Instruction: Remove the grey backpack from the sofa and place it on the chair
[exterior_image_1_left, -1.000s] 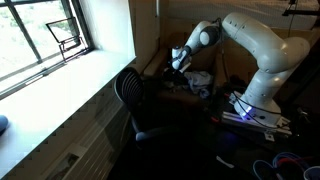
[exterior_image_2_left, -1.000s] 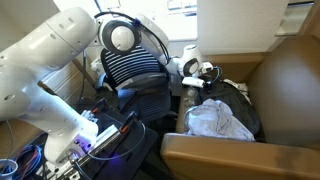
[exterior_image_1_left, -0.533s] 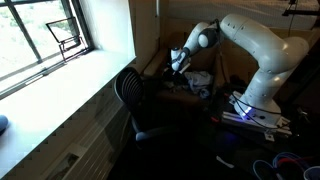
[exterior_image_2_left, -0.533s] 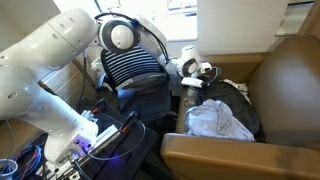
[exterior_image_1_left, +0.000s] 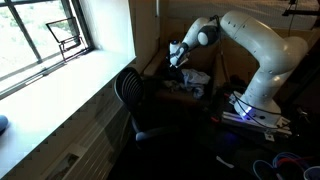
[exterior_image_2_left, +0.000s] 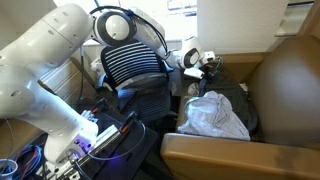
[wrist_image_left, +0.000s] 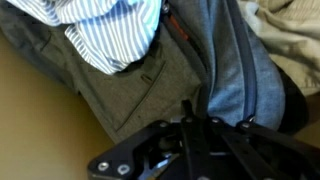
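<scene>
The grey backpack (exterior_image_2_left: 228, 88) lies on the brown sofa (exterior_image_2_left: 285, 70) with a white-and-blue striped cloth (exterior_image_2_left: 215, 115) draped over it. My gripper (exterior_image_2_left: 198, 60) is at the backpack's top end, beside the chair's back. In the wrist view the gripper (wrist_image_left: 190, 108) is shut, its fingers pressed together on a thin dark strap of the backpack (wrist_image_left: 140, 90), next to a blue panel (wrist_image_left: 235, 70) and the striped cloth (wrist_image_left: 110, 30). The black chair (exterior_image_2_left: 135, 65) with a ribbed back stands next to the sofa. In an exterior view the gripper (exterior_image_1_left: 178, 52) hangs above the backpack (exterior_image_1_left: 196, 88), behind the chair (exterior_image_1_left: 130, 92).
The robot's white arm (exterior_image_2_left: 40, 60) arches over the chair. Its base (exterior_image_1_left: 255, 110) stands among cables and lit electronics (exterior_image_2_left: 100, 135). A window and sill (exterior_image_1_left: 60, 70) run along the wall. The sofa's armrest (exterior_image_2_left: 240, 155) is in the foreground.
The jaws have closed on the backpack's strap. The gripper has then risen a little, pulling the backpack's top up, and the striped cloth has shifted with it.
</scene>
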